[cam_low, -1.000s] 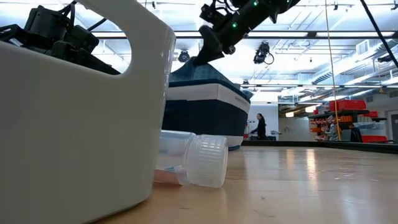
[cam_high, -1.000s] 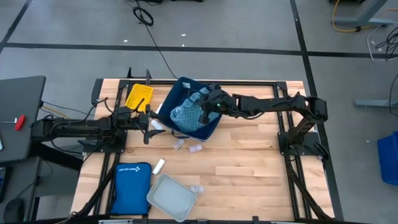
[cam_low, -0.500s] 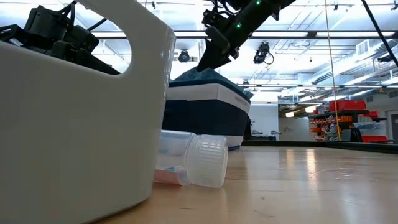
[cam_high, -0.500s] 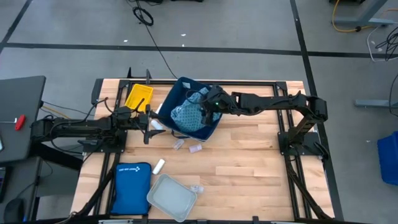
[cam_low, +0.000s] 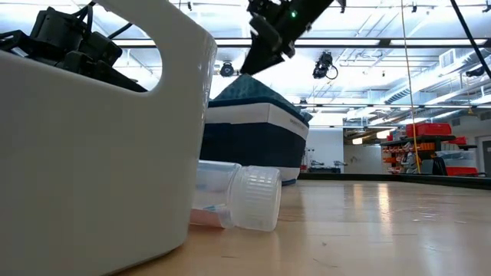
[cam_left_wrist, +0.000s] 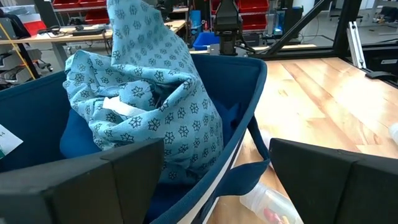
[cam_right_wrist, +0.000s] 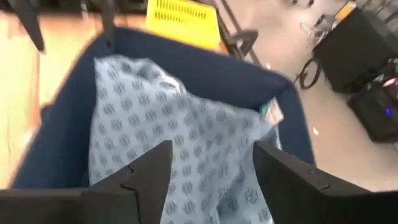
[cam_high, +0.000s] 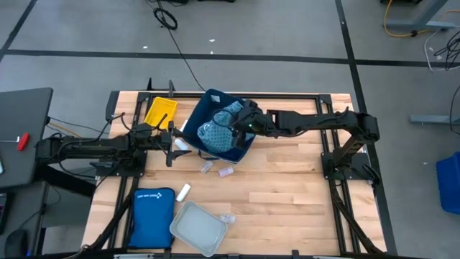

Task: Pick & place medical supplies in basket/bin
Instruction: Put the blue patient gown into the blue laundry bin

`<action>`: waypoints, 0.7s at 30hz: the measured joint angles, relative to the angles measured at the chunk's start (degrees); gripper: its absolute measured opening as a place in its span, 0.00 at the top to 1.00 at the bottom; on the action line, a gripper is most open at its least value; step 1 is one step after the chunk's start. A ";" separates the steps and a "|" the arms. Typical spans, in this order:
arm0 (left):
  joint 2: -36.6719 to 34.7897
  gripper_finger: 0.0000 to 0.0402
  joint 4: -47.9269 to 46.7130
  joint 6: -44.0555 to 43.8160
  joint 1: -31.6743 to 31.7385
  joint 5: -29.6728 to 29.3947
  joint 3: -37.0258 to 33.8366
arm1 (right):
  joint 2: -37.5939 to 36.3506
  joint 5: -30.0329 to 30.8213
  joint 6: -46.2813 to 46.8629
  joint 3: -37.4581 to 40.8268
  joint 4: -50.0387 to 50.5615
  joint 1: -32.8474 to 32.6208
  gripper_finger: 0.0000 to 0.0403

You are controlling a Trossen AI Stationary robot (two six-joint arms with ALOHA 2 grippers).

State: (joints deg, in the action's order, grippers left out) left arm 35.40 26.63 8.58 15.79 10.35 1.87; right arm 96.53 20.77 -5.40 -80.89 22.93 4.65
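While the right end effector (cam_high: 237, 128) hovers open above it, a crumpled teal patterned cloth (cam_left_wrist: 155, 93) is seen heaped in the navy bin (cam_high: 243, 150); the left end effector (cam_high: 171, 144) is held open.

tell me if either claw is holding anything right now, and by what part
Nothing is held. The right claw hangs open above the teal patterned cloth lying in the navy bin; the left claw waits open beside that bin.

Patterned cloth (cam_high: 215, 128) lies in the bin (cam_high: 241, 152); vials (cam_high: 226, 172) just beside it.
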 joint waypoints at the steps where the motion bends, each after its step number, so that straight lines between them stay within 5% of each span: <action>1: 0.02 0.27 0.00 0.00 0.00 0.00 0.00 | 0.00 0.32 -0.27 -0.70 -0.08 -0.33 0.44; 8: 0.01 0.27 0.00 0.00 -0.01 0.00 0.00 | 0.15 0.31 -2.72 -2.32 -4.01 -1.62 0.63; 14: 0.02 0.27 0.02 0.00 -0.02 0.00 0.00 | 3.13 -3.15 -4.44 -2.01 -7.32 -0.82 0.96; 21: 0.02 0.27 0.07 -0.04 -0.02 0.00 -0.02 | 9.31 -12.24 -2.51 -2.01 -9.62 3.31 0.99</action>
State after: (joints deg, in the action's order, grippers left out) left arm 35.41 26.70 8.54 15.77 10.35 1.85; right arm 105.84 8.53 -7.91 -82.89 13.31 7.96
